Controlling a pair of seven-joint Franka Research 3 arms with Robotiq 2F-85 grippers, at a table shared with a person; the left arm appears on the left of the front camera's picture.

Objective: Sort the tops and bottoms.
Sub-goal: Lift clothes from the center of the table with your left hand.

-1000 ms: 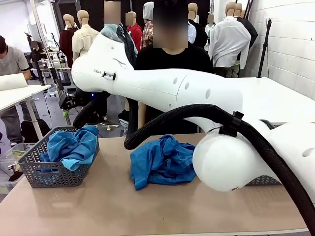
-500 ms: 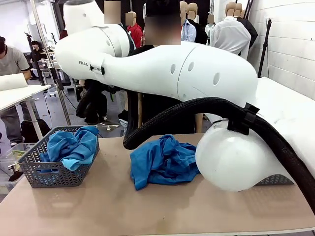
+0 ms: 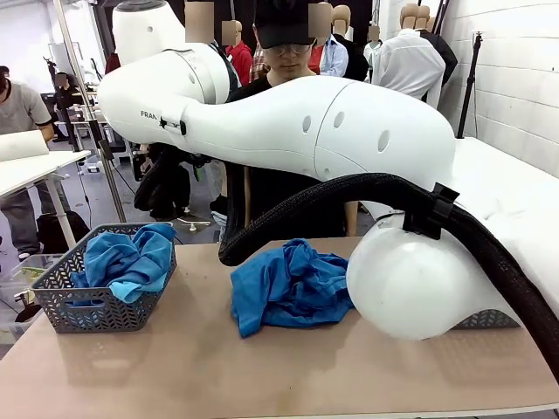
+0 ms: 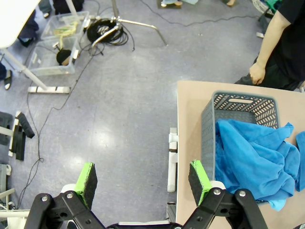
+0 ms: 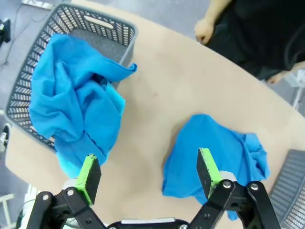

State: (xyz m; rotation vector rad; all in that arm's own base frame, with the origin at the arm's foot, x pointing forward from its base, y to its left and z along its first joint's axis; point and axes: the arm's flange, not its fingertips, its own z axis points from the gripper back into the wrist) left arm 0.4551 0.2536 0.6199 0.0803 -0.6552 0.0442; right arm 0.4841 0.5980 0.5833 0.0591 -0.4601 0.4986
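On the tabletop [image 3: 262, 367], counting the far edge as 12 o'clock, the left basket [image 3: 87, 312] sits at 9 o'clock by the left edge. The first top [image 3: 127, 262] is heaped in it, with one fold hanging over the rim on the 3 o'clock side. The second top [image 3: 288, 286] lies on the tabletop near the middle, apart from that basket. The right basket [image 3: 489, 320] sits at 3 o'clock, mostly behind the right arm [image 3: 410, 279], whose elbow is just beside the second top. A person [image 3: 271, 196] stands at 12 o'clock, beyond the far edge, behind that arm.
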